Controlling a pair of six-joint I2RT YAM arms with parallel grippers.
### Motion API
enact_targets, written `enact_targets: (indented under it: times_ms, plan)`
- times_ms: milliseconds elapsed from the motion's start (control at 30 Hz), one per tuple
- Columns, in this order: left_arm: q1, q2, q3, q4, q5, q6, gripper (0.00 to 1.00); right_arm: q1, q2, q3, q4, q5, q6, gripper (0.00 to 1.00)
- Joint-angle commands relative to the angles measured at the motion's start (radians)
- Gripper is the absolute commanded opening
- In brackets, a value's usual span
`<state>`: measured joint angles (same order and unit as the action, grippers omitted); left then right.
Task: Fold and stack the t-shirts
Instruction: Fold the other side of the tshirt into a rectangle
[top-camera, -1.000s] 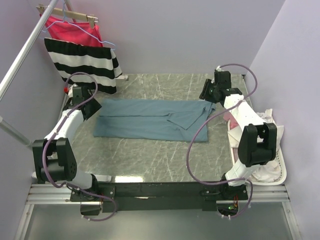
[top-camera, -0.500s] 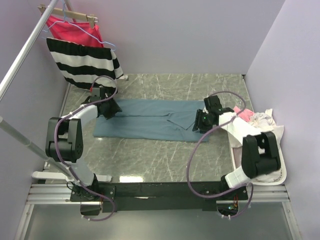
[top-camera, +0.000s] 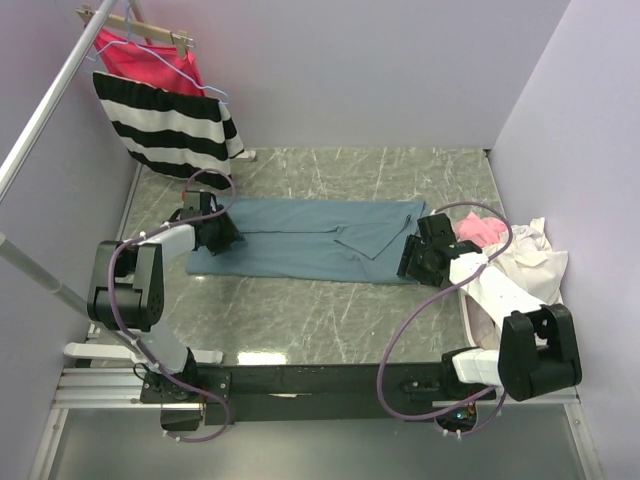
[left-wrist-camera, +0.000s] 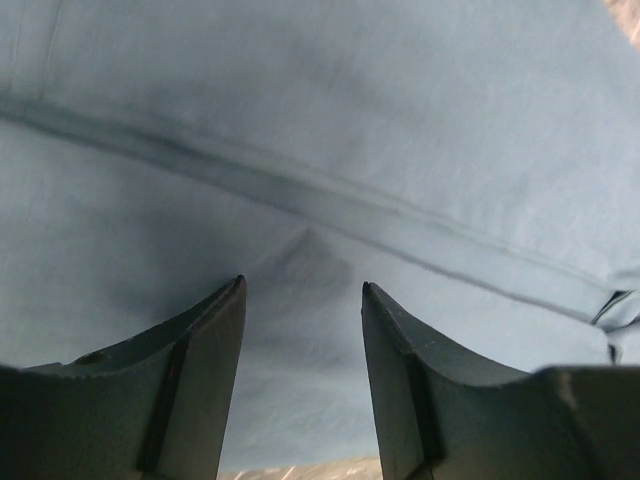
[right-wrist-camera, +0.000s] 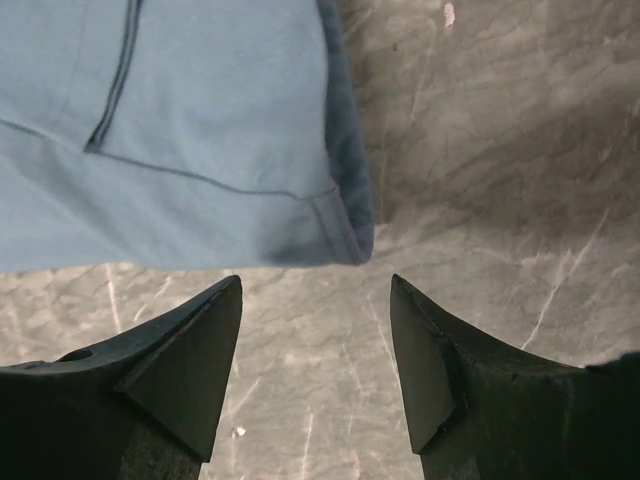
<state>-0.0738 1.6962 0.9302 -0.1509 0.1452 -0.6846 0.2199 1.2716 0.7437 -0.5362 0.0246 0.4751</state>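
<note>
**Top external: both arms close in on the shirt's ends**

The slate-blue t-shirt (top-camera: 300, 240) lies flat on the counter (top-camera: 320, 310). The left fingers (left-wrist-camera: 190, 380) have moved over its left end, parted above a small pucker. The right fingers (right-wrist-camera: 180, 370), released and empty, have swung to its near right corner, likely for the next fold.

A dusty slate-blue t-shirt (top-camera: 300, 238) lies spread flat on the grey marble-patterned table (top-camera: 300, 320), with a flap of cloth folded over its right half. The left gripper (top-camera: 215, 232) is low over the shirt's left end. The right gripper (top-camera: 415, 258) is at the shirt's near right corner. Beyond the shirt's left end, a black-and-white striped garment (top-camera: 170, 130) hangs with a red-pink garment (top-camera: 150, 62) above it. Right of the shirt lies a heap of pale cloths (top-camera: 525, 262), with a pink cloth (top-camera: 478, 228) on the side nearest the shirt.
</note>
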Motion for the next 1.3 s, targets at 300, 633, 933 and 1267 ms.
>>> enact_targets:
  times_ms: [300, 633, 933, 1267]
  plan:
    - [-0.006, -0.075, -0.106, 0.048, -0.053, 0.036, 0.55, -0.059, 0.170, 0.036, 0.140, -0.021, -0.039, 0.46]
    - [-0.006, -0.064, -0.080, -0.022, -0.197, 0.089, 0.57, -0.096, 0.129, 0.088, 0.053, 0.124, -0.072, 0.00]
    - [0.002, -0.041, -0.079, -0.039, -0.250, 0.096, 0.58, -0.097, 0.121, 0.189, -0.065, 0.391, -0.050, 0.00]
    - [0.002, -0.027, -0.071, -0.033, -0.211, 0.102, 0.59, -0.090, 0.143, 0.230, -0.097, 0.440, -0.058, 0.48]
